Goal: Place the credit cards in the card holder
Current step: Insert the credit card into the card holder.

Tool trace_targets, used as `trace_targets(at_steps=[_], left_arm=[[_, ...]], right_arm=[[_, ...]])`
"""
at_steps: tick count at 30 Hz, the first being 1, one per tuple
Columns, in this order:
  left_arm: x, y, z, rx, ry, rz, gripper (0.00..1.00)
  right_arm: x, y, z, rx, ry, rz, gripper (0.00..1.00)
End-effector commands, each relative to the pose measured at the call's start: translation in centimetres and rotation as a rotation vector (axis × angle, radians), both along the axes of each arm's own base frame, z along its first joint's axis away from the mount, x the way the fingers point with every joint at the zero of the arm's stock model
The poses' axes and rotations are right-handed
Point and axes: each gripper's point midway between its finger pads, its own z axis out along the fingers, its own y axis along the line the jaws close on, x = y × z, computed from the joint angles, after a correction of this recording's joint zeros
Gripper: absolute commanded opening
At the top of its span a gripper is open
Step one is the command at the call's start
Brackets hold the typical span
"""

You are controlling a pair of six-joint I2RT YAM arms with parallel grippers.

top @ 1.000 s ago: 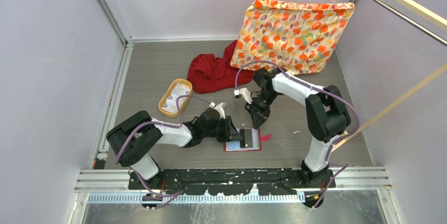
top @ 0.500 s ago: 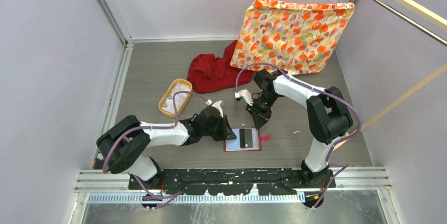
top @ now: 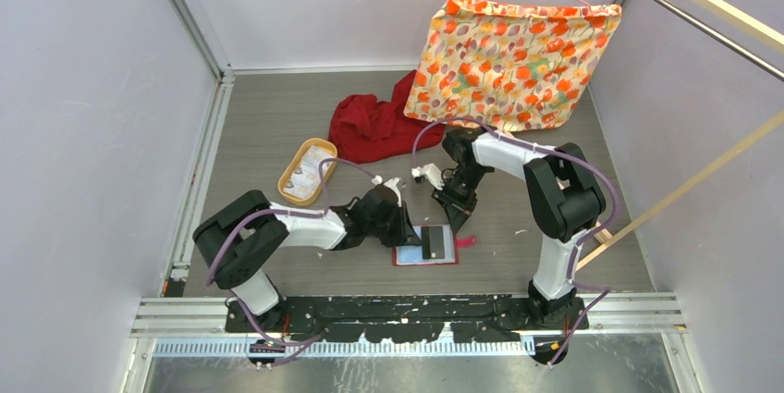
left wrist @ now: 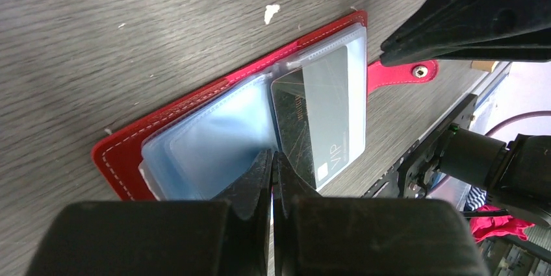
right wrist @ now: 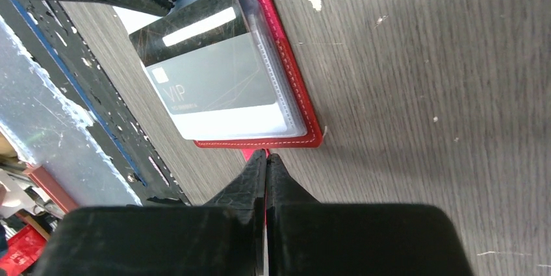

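The card holder (top: 425, 246) lies open on the table, red with pale clear pockets. A grey and dark card marked VIP (left wrist: 321, 120) sits in its clear pocket and also shows in the right wrist view (right wrist: 214, 78). My left gripper (top: 405, 228) is shut, its tips (left wrist: 273, 156) at the wallet's left clear pocket (left wrist: 208, 149). My right gripper (top: 459, 214) is shut, its tips (right wrist: 266, 156) just off the wallet's red edge (right wrist: 260, 143) by the snap tab (left wrist: 404, 72). Whitish cards (top: 302, 173) lie in the tan tray.
The tan oval tray (top: 320, 146) stands left of the arms' grippers. A red cloth (top: 374, 128) lies behind. A flowered orange fabric (top: 513, 55) hangs on a hanger at the back right. The black base rail (top: 416, 305) runs along the near edge.
My left gripper has shut at the wallet's left clear pocket. My right gripper has come down a little toward the wallet's right edge.
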Motion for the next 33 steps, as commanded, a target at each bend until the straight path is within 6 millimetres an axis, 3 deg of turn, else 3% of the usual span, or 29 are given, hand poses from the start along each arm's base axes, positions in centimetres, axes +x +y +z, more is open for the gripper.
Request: trace_targets(at_steps=[1, 6, 17, 26, 33], left_arm=[[0.3, -1.1, 0.1, -0.016, -0.009, -0.013, 0.01], [0.3, -2.0, 0.5, -0.03, -0.017, -0.029, 0.01], [0.0, -4.1, 1.3, -0.079, -0.021, -0.066, 0.01], [0.2, -3.8, 2.2, -0.09, -0.06, -0.056, 0.05], [0.6, -2.3, 3.2, -0.062, -0.128, -0.037, 0.14]], right_arm=[[0.8, 0.1, -0.4, -0.033, -0.006, -0.026, 0.01], [0.3, 0.3, -1.3, -0.062, 0.03, -0.024, 0.01], [-0.1, 0.9, -1.1, -0.047, 0.055, -0.019, 0.01], [0.7, 1.0, 0.0, -0.028, 0.016, -0.032, 0.04], [2.1, -0.3, 2.8, 0.025, -0.066, -0.072, 0.05]])
